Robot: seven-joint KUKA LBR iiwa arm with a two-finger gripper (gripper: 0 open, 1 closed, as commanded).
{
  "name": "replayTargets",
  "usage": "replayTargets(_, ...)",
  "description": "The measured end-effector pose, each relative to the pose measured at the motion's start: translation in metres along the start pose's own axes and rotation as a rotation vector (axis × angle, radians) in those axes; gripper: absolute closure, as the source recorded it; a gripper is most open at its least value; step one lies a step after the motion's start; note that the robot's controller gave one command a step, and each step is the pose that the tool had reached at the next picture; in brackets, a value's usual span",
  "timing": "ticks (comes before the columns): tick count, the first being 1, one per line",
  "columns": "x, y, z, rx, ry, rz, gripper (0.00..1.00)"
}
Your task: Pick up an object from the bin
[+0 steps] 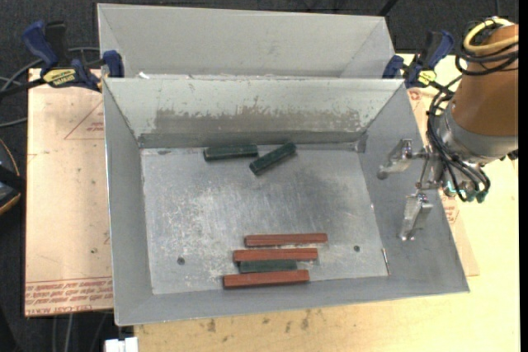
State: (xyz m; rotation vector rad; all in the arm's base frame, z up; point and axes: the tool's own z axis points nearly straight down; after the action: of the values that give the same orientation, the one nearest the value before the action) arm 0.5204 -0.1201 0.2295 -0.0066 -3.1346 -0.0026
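Red bars (266, 279) nearest, two dark bars (231, 152) by the back wall (256, 107); pincer (394, 205) (seemingly spread) over the right slope (417, 260).

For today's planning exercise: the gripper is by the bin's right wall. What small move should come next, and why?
Probably slide the gripper left, toward the red-brown bars near the front. It hangs over the bin's right wall with nothing between its fingers, and those bars lie nearest.
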Motion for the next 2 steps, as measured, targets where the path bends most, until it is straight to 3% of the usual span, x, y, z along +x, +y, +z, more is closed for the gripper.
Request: replayTargets(2, -0.0017, 0.0015, -0.0015, 0.003, -0.012, -0.009, 0.00)
